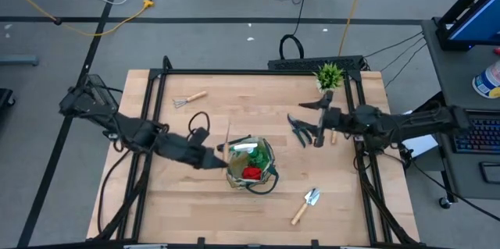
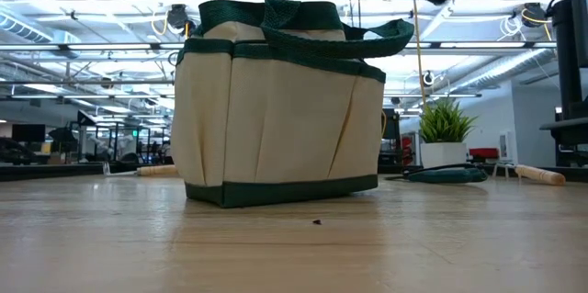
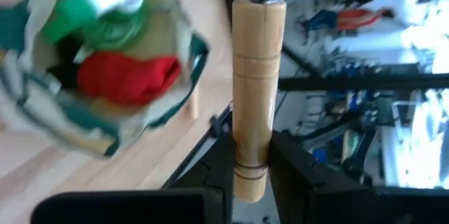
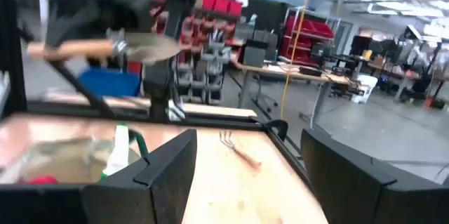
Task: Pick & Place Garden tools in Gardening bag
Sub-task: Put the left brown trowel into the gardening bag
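Wooden table (image 1: 234, 210): trowel (image 3: 258, 76) in left gripper (image 3: 251, 164).

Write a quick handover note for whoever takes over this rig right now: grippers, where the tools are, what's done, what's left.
Left gripper: shut on a wooden-handled trowel, held by the gardening bag.
Right gripper: open, empty, above the pruning shears.
Done: red glove and green-white item are in the bag.
Left: bag the held trowel, then the shears, the mini rake and the second trowel. Leave the potted plant.

Left tool (image 1: 221, 152) holds a trowel (image 1: 234, 150) over the gardening bag (image 1: 251, 163).
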`<state>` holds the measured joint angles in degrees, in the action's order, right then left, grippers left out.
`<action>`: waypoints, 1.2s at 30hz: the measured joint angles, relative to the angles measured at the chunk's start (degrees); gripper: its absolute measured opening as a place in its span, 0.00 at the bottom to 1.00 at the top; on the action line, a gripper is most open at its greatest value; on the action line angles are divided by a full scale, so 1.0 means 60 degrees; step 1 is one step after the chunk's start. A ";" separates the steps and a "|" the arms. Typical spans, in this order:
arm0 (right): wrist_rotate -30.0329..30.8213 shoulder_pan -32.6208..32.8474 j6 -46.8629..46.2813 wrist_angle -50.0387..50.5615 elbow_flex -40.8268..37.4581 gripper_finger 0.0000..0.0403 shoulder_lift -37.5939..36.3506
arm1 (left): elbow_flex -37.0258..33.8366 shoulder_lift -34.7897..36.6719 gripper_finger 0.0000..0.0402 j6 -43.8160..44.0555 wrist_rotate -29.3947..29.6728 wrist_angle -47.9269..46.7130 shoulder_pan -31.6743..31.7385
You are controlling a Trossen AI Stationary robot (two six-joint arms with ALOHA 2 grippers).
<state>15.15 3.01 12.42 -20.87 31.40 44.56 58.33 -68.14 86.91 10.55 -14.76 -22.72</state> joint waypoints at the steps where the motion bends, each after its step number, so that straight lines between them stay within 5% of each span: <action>1: -0.0047 0.0000 0.0303 0.0019 0.0205 0.62 0.0273 | 0.0000 0.0000 0.16 -0.0029 -0.0006 0.0129 0.0131; 8: -0.0050 0.0000 0.2469 -0.0437 0.1238 0.62 0.1998 | 0.0000 0.0000 0.16 -0.0303 -0.0633 0.1191 0.1181; 21: -0.0075 0.0249 0.5228 -0.3765 0.1657 0.62 0.4108 | 0.0007 -0.0021 0.16 -0.0104 -0.2354 0.2737 0.3287; 28: -0.0079 0.0521 0.6114 -0.4709 0.1657 0.62 0.4720 | 0.0007 -0.0432 0.16 0.0910 -0.2883 0.3194 0.3640; 36: -0.0079 0.0734 0.6700 -0.5186 0.1657 0.62 0.5107 | 0.0015 -0.1608 0.16 0.2082 -0.3266 0.5707 0.3669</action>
<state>14.68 7.41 52.62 -51.99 41.34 75.20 58.42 -77.78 99.40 -9.04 19.48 -0.71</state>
